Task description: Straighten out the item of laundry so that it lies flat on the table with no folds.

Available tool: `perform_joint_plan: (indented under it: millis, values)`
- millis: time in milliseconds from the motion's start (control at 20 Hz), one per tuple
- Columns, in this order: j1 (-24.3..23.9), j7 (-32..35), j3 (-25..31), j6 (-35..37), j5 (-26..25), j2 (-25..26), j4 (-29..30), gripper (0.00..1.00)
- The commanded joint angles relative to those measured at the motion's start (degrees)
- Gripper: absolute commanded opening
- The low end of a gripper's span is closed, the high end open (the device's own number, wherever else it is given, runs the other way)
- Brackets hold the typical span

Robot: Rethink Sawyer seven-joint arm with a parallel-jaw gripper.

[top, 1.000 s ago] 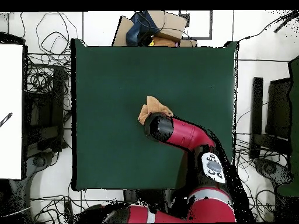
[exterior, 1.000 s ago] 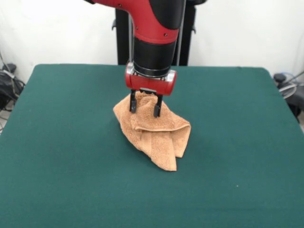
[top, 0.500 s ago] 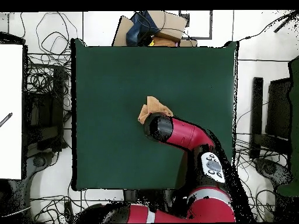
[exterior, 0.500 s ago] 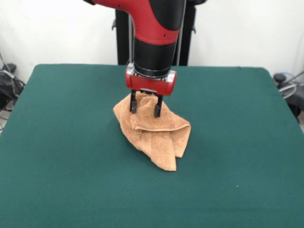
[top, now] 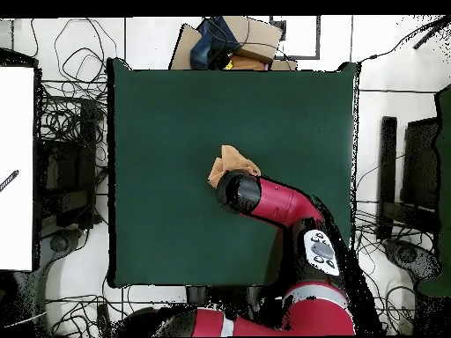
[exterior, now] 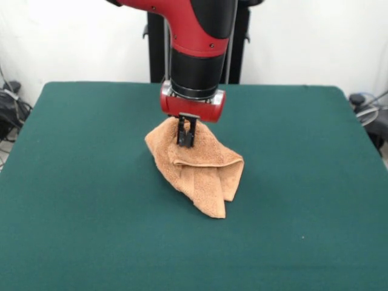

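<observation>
The towel [exterior: 195,165] is seen lying crumpled near the middle of the dark green surface [exterior: 79,200], folded over on itself in several layers. In the front view a thick rolled fold runs across its middle, and below that fold two overlapping flaps hang toward the camera, ending in a blunt corner on the cloth of the surface. The upper part of the towel is raised slightly into a peak

The end effector [exterior: 185,140] is positioned directly over that raised upper part. Its two dark fingers are drawn together and are clamped on a pinch of the terry cloth at the towel's top, with the fingertips sunk into the fabric. The red wrist ring sits just above the towel, and the red and black arm [exterior: 197,36] comes down vertically from the top of the picture

In the overhead view the towel [top: 232,162] shows only as a small tan patch near the centre of the surface [top: 158,123]; most of it is covered by the round end of the arm [top: 264,201], which reaches in from the lower right. The end effector itself is hidden beneath the arm in that view. The exposed tan part lies just above and to the left of the arm's end, touching it in the picture
</observation>
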Motion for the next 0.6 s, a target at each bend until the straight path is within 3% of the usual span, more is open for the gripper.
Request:
perform_joint_plan:
  millis: [50, 600]
  values:
    - [0.8, 9.0, 3.9, -2.8, 0.1, 1.4, -1.0, 0.0]
    - [1.3, 9.8, 3.3, -2.6, 0.5, -0.1, -0.5, 0.0]
